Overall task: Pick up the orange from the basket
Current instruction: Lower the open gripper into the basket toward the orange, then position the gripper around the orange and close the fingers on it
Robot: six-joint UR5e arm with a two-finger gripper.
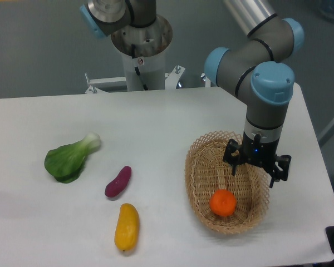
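The orange [222, 203] is small, round and bright orange. It lies in the near end of the oval tan wicker basket [197, 172] at the right of the table. My gripper [255, 173] hangs over the basket's right side, up and to the right of the orange and apart from it. Its two black fingers [231, 161] stand spread wide, so it is open and empty. The gripper body hides part of the basket's far right rim.
A green bok choy [69, 158] lies at the left. A purple sweet potato [117, 182] and a yellow-orange mango-like fruit [126, 226] lie left of the basket. The arm's base [142, 50] stands behind the table. The table's right edge is close to the basket.
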